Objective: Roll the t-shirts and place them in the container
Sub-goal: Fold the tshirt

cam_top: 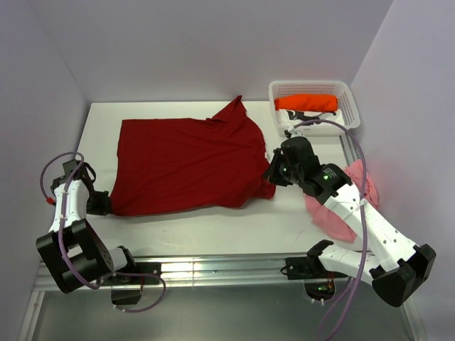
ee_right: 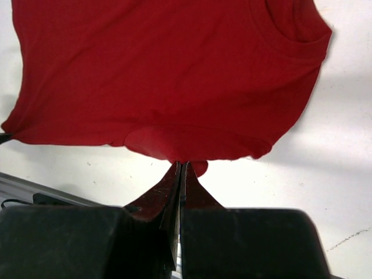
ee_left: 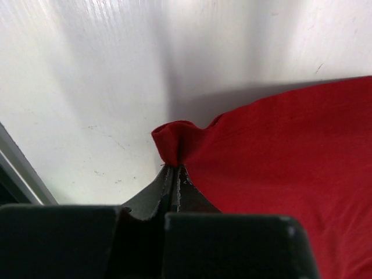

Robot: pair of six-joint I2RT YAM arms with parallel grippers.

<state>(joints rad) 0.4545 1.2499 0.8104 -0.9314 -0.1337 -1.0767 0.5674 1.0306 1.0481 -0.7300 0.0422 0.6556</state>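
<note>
The dark red t-shirt (cam_top: pixel 188 160) lies spread flat on the white table, its neck toward the basket. My left gripper (cam_top: pixel 104 204) is shut on the shirt's near left corner; in the left wrist view the jaws (ee_left: pixel 175 166) pinch a small fold of red cloth (ee_left: pixel 290 163). My right gripper (cam_top: pixel 273 173) is shut on the near right sleeve edge, and the right wrist view shows the tips (ee_right: pixel 182 164) closed on the hem of the red shirt (ee_right: pixel 163 70). A pale pink t-shirt (cam_top: pixel 353 201) lies crumpled under the right arm. A bright orange t-shirt (cam_top: pixel 307 103) sits rolled in the basket.
The white lattice basket (cam_top: pixel 313 87) stands at the table's back right corner. Pale walls close in the back and both sides. A metal rail (cam_top: pixel 213 268) runs along the near table edge between the arm bases.
</note>
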